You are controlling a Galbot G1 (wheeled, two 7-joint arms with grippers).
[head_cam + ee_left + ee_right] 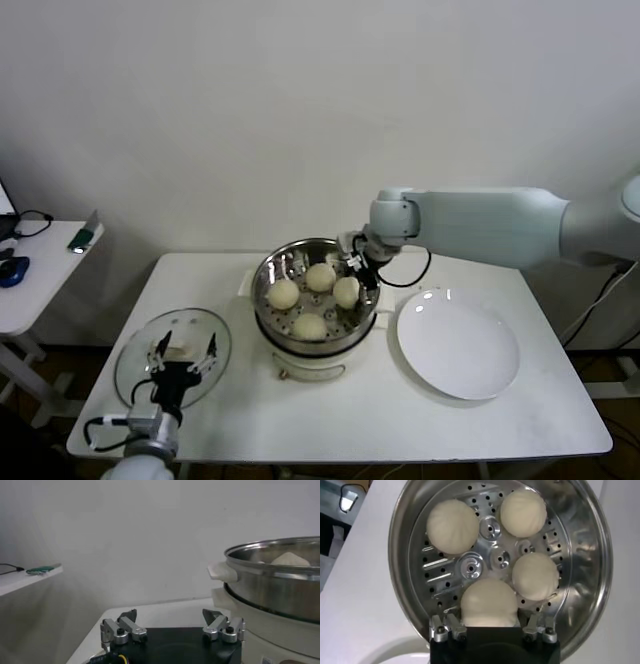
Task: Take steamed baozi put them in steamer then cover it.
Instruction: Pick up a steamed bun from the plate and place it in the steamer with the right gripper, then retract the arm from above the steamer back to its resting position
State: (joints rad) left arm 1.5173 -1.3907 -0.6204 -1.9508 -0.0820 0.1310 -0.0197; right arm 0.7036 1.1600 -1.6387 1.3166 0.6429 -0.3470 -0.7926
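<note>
In steamer (580,575): four baozi (488,602), right gripper (490,625) straddling one | left gripper (172,625) apart, over cover (135,365)

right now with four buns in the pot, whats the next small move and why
Probably lift the right gripper up and away from the steamer. All four baozi sit on the tray, and the open jaws stand on either side of the nearest one. The cover lies on the table under the open left gripper, so clearing the pot comes first.
</note>
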